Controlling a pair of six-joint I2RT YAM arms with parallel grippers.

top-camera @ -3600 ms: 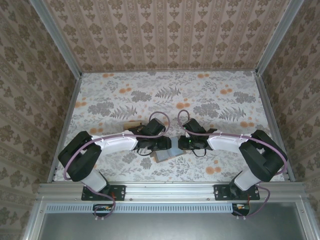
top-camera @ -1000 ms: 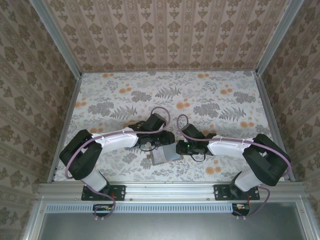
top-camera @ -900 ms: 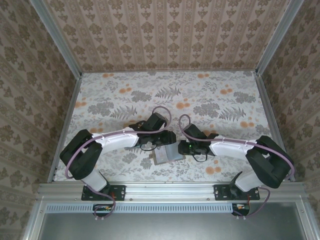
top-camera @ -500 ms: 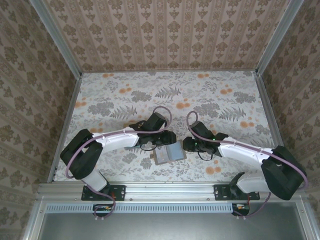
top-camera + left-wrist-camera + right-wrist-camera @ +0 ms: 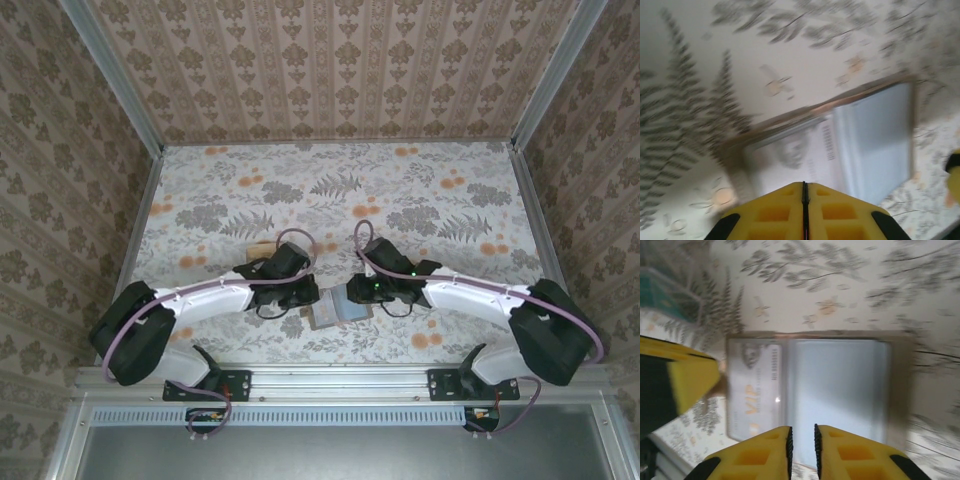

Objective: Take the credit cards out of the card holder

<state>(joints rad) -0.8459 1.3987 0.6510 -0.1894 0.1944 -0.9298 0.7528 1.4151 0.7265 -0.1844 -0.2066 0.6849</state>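
On the floral table (image 5: 400, 190) lies the card holder (image 5: 338, 308); left tool (image 5: 804, 187) pressed together, right tool (image 5: 802, 432) narrowly parted, both empty.

Card holder (image 5: 340, 310) on table (image 5: 400, 190), between arms — credit card (image 5: 752, 390) in left panel.

Soft even light, faint shadows, wrist views motion-blurred
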